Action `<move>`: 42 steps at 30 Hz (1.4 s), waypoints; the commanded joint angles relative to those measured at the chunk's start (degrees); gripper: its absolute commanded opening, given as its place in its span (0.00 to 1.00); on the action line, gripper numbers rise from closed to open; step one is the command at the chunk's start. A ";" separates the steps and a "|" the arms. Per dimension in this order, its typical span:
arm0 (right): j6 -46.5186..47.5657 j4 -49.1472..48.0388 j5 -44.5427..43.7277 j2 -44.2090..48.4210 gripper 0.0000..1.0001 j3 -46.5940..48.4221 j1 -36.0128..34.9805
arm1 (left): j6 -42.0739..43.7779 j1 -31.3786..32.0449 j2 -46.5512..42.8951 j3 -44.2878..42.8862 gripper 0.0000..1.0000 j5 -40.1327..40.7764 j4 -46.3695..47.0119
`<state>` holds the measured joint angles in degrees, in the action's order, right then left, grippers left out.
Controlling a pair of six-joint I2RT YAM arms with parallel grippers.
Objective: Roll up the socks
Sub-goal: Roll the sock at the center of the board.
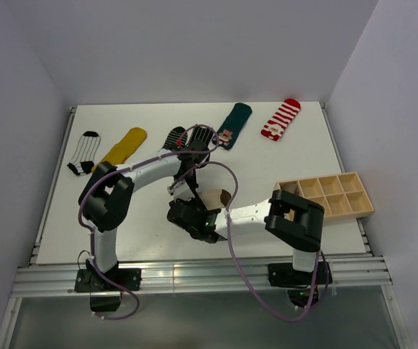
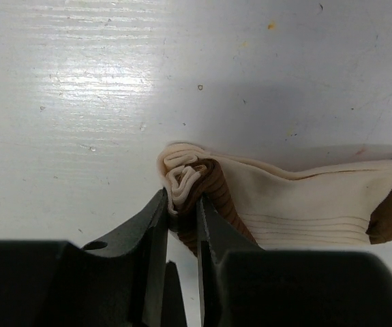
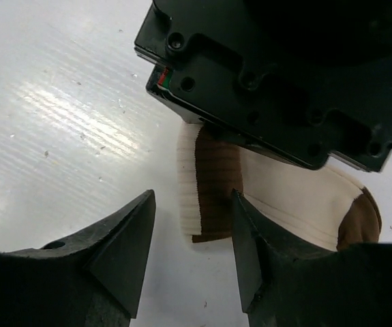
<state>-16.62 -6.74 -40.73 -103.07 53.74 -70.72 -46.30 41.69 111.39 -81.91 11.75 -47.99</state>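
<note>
A cream sock with a brown band and brown toe [image 1: 213, 198] lies mid-table between both arms. In the left wrist view its cuff end [image 2: 185, 178] is rolled into a tight coil, and my left gripper [image 2: 182, 204] is shut on that coil. The rest of the sock [image 2: 311, 201] stretches flat to the right. My right gripper [image 3: 193, 196] stands open, its fingertips on either side of the ribbed cream-and-brown cuff [image 3: 209, 184] without squeezing it. The left gripper's black body [image 3: 284, 75] hangs over the sock just beyond. In the top view the right gripper [image 1: 198, 214] sits directly in front of the left gripper [image 1: 187, 190].
Along the back lie other socks: black with white lines [image 1: 85, 154], yellow [image 1: 125, 145], black-and-white striped [image 1: 177, 136], teal [image 1: 234, 123] and red-and-white striped [image 1: 281, 118]. A wooden divided tray [image 1: 328, 195] sits at the right edge. Purple cables loop over the arms.
</note>
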 commanded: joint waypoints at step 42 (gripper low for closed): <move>4.05 0.24 22.54 5.68 0.00 -8.65 7.52 | 12.28 -12.42 -14.63 22.94 0.51 -29.58 30.14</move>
<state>-13.39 -10.09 -18.11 -96.53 46.41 -63.77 -40.49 29.23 94.52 -56.60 -13.87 -17.61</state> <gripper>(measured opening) 0.199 0.512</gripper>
